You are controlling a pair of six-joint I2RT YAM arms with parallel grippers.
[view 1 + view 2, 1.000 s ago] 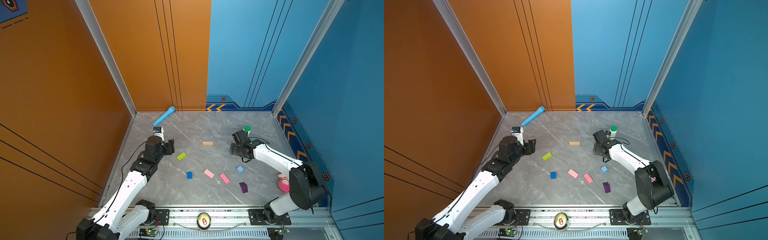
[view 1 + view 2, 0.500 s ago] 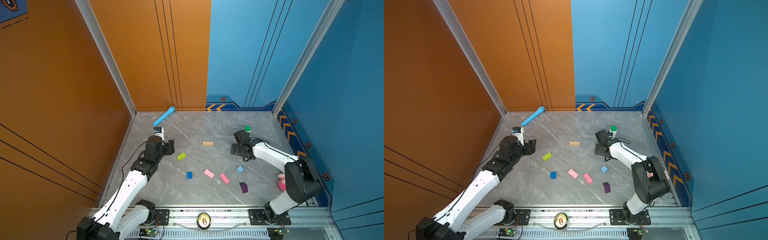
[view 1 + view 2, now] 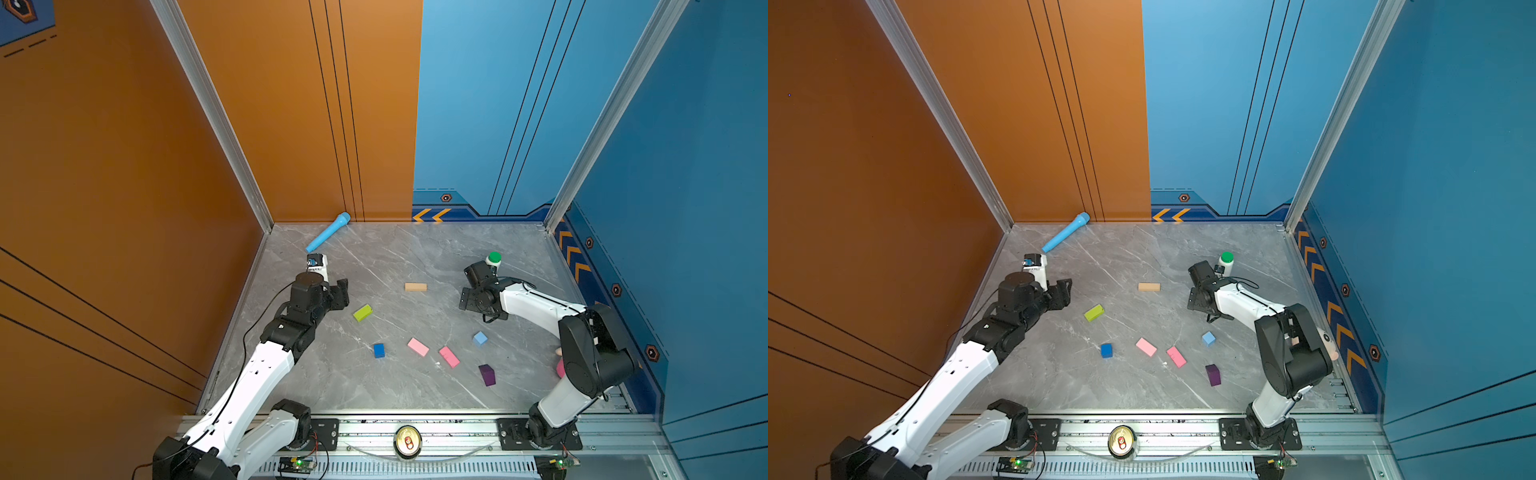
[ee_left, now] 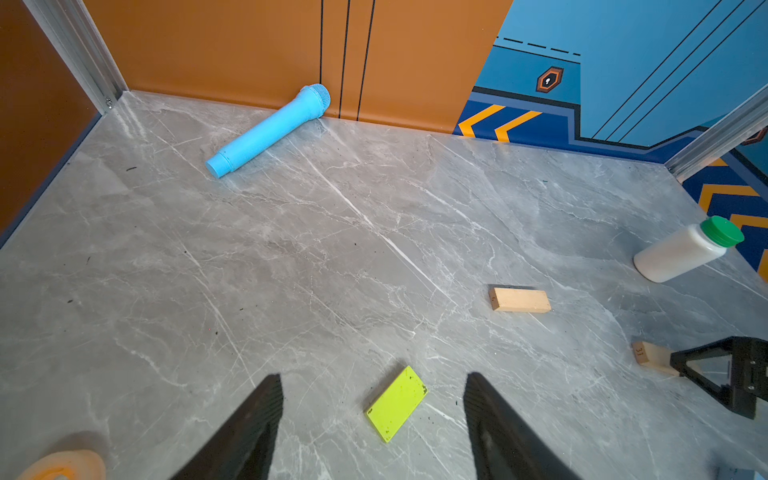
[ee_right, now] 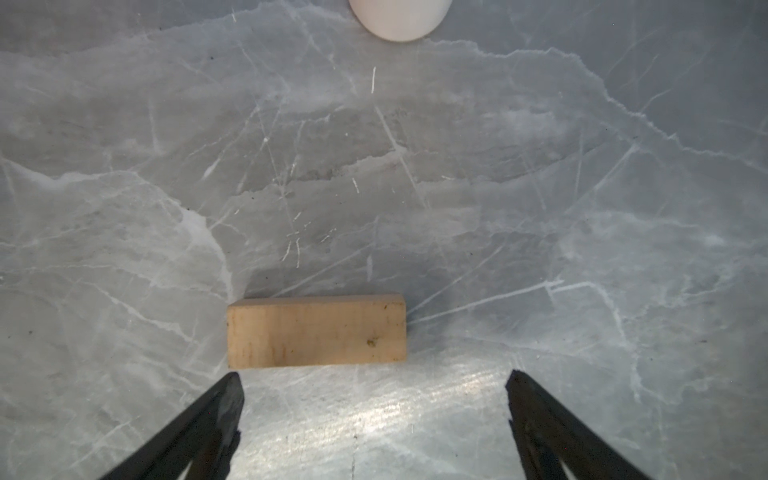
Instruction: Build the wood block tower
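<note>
Eight blocks to stack, zero stacked: no tower yet. All loose on floor, apart from each other. In both top views: lime bar, dk-blue cube, pink bar, 2nd pink bar, lt-blue cube, purple block, tan bar farther back. 2nd tan bar: hidden under R arm in top views, flat on floor in right wrist view, just ahead of fingertips, not between them.

R gripper: spread fully, holding nothing, low over 2nd tan bar, near bottle. L gripper: well open, also empty, above floor w/ lime bar in line w/ gap, no contact seen. Mic by back wall, no part of job.

Step in hand, prob.: first pick for base layer, R on 2nd tan bar. Next move calls for: ease fwd till bar between fingers, drop to floor level, close. Bar's long side across gap, hence a pinch on its ends if closed as is; gap seemingly wide enough, yet quarter turn of wrist for short side prob. safer. Then lift, set down parallel to tan bar w/ room for cubes. Mind bottle ahead, beyond bar: risk of a knock on too long a push.
</note>
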